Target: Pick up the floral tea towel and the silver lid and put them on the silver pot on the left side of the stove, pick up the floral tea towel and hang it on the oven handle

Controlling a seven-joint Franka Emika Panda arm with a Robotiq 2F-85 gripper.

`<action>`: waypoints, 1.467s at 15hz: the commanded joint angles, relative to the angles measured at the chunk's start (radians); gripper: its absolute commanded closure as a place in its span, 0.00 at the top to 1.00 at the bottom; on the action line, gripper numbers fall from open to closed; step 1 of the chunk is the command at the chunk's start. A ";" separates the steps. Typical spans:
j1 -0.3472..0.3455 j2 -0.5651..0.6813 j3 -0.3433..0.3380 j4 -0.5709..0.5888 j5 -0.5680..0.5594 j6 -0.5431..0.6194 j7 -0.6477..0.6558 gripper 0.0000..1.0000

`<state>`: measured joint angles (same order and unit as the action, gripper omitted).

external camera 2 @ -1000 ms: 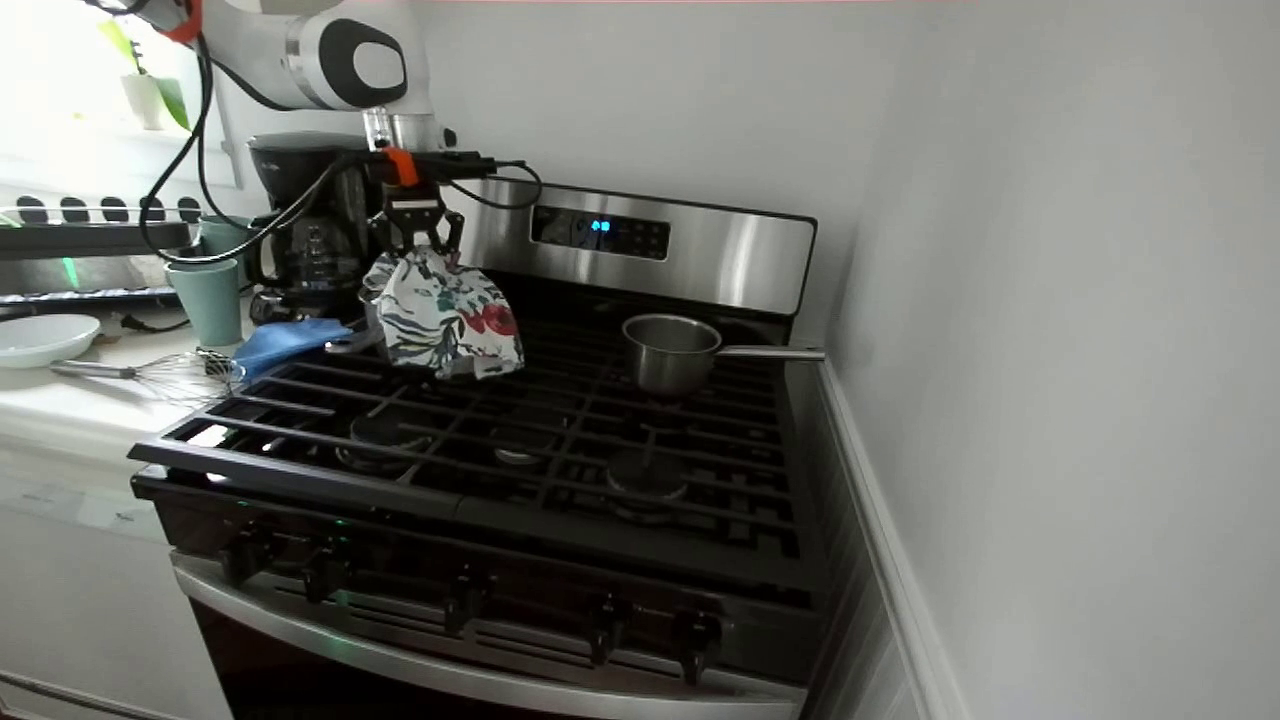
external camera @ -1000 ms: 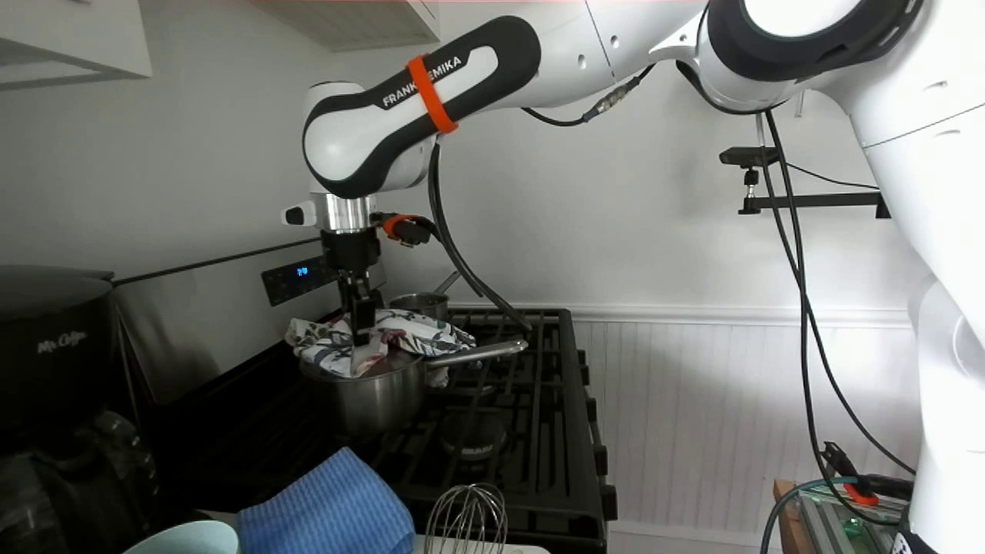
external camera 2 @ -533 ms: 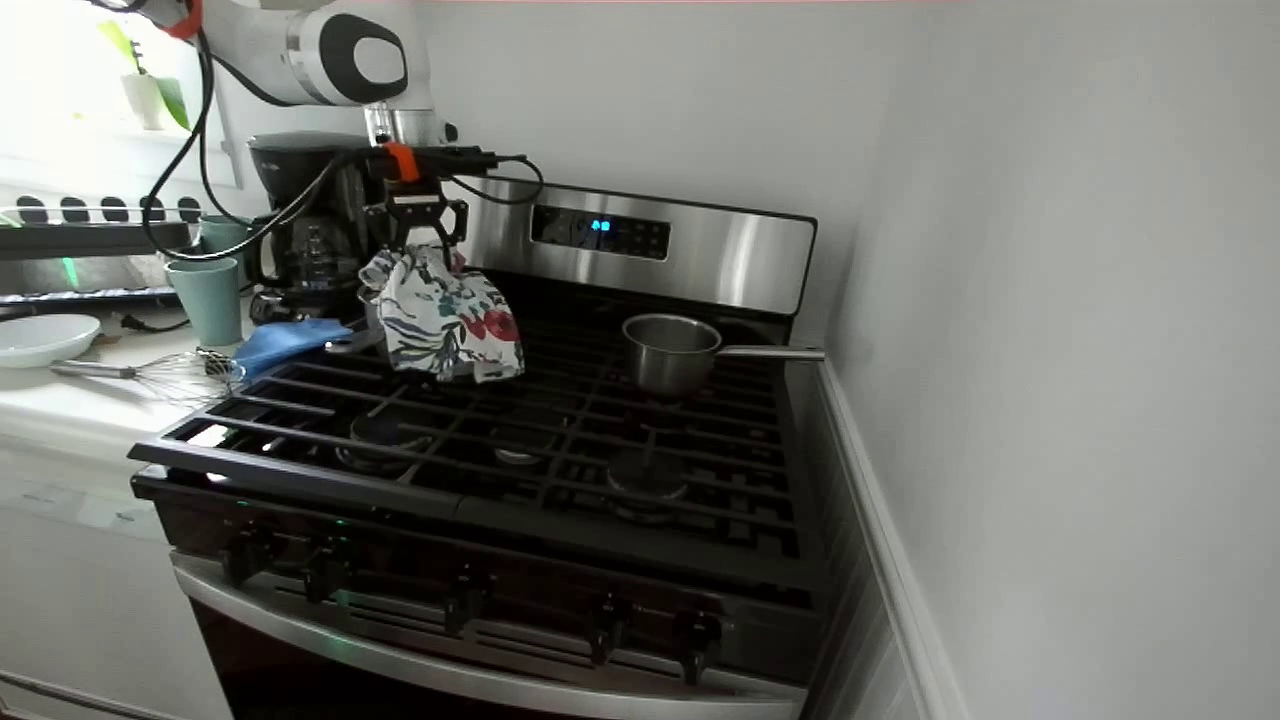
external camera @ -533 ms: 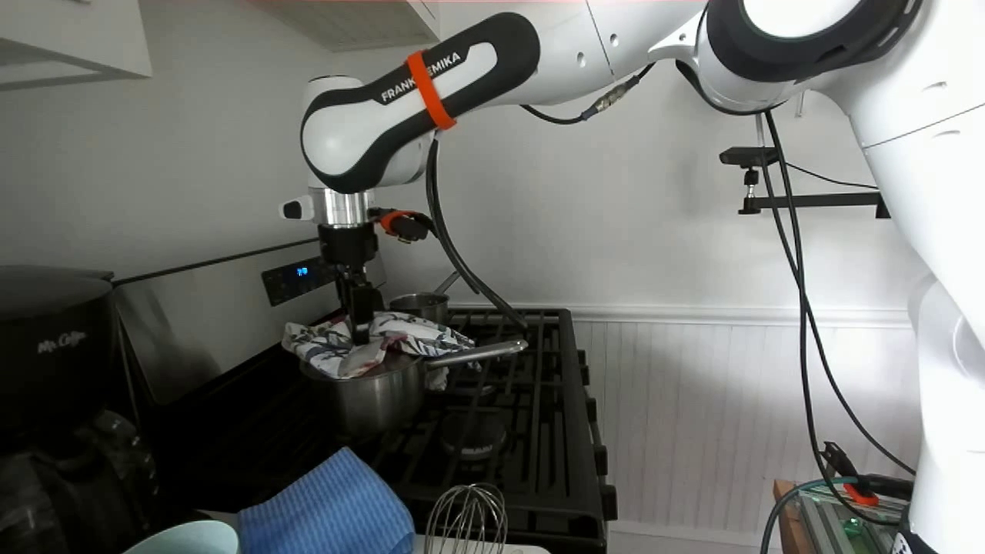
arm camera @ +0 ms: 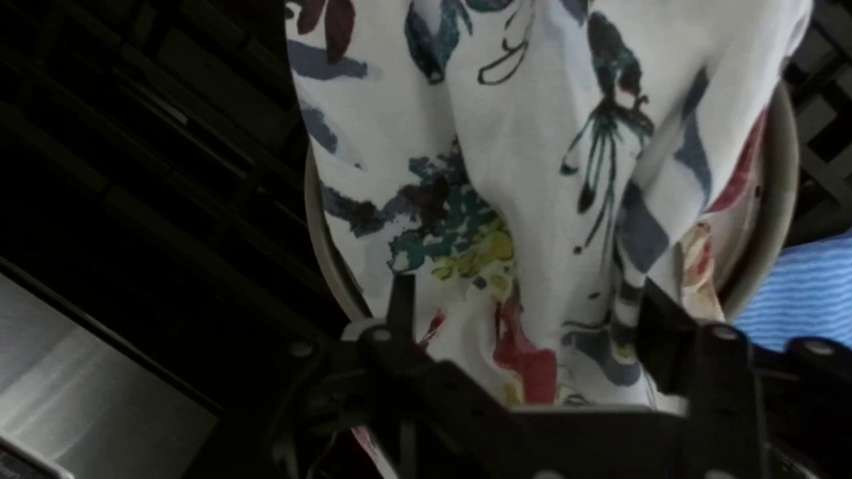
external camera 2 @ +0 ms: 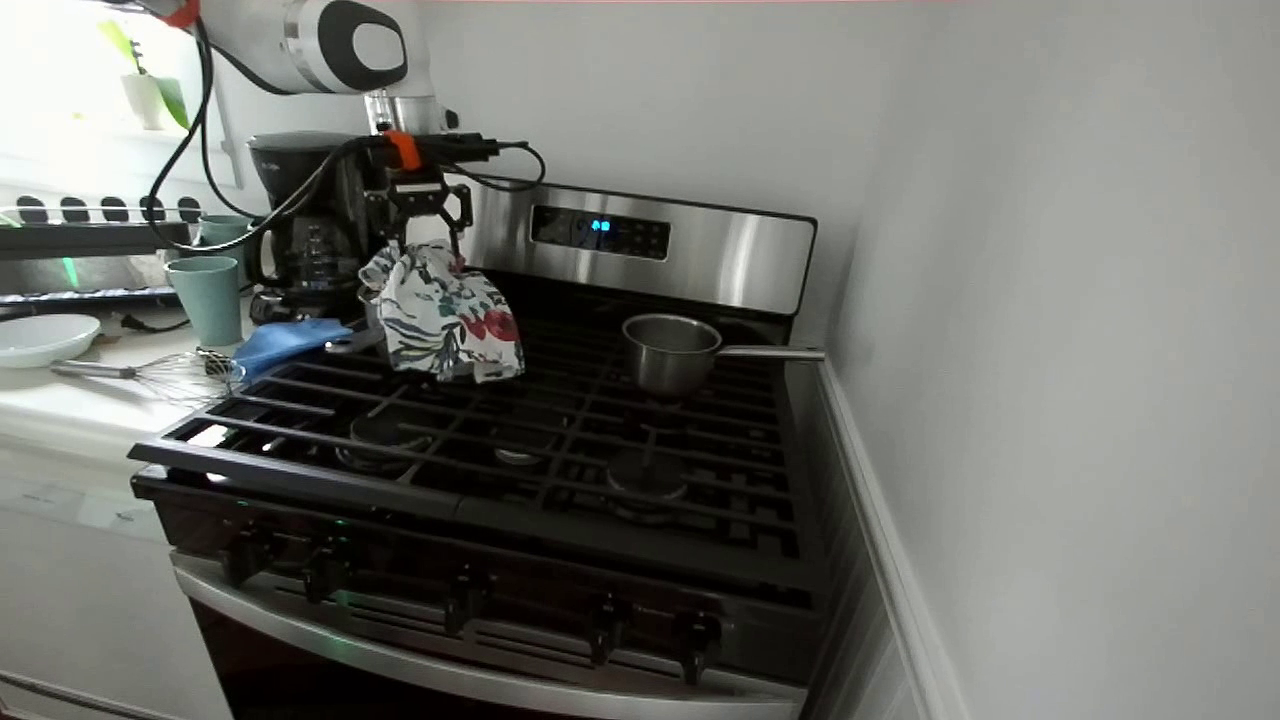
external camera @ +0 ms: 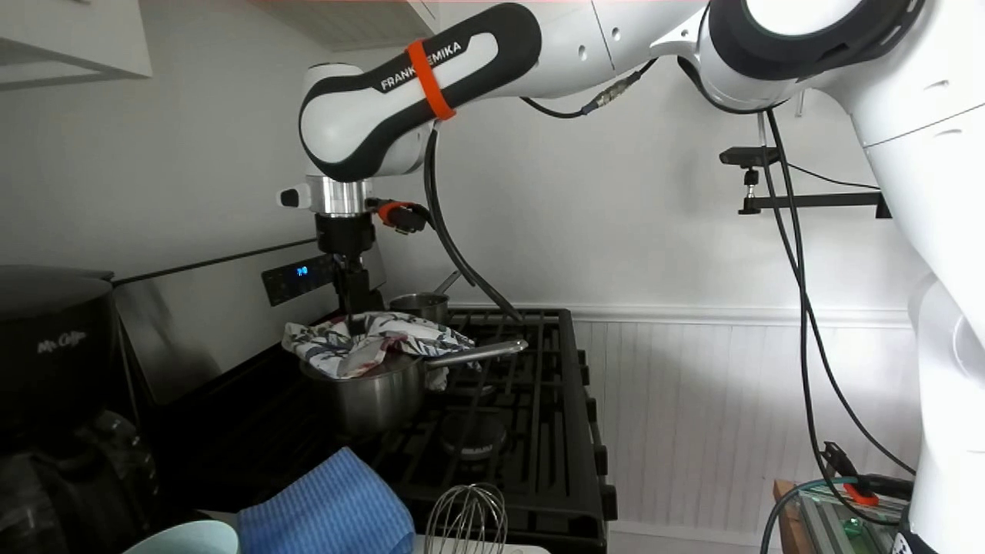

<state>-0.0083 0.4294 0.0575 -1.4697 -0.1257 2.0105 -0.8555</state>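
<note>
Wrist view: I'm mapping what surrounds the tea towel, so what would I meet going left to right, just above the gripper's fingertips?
Black stove → silver pot's left rim → floral tea towel → silver pot's right rim → blue ribbed cloth.

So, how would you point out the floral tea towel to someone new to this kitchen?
Face the black stove from the front: a steel pot stands at the rear left. The floral tea towel is draped over that pot, white with a red and teal flower print, unlike the ribbed blue cloth nearby.
</note>
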 commanded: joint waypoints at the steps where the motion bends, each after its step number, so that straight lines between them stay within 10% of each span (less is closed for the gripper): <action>1: -0.004 -0.010 0.007 0.013 0.002 -0.033 0.002 0.47; 7: -0.008 -0.035 0.005 0.010 0.004 -0.054 0.001 0.07; 9: -0.007 -0.044 0.005 0.009 0.002 -0.061 0.005 0.45; 14: -0.008 -0.055 0.003 0.007 0.002 -0.064 0.004 0.71; 16: -0.009 -0.057 0.003 0.007 0.003 -0.067 0.000 0.34; 21: -0.008 -0.056 0.001 -0.002 -0.003 -0.085 -0.004 0.05; 22: -0.006 -0.056 -0.001 -0.003 -0.007 -0.081 0.005 0.47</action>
<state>-0.0118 0.3849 0.0550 -1.4634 -0.1260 1.9484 -0.8557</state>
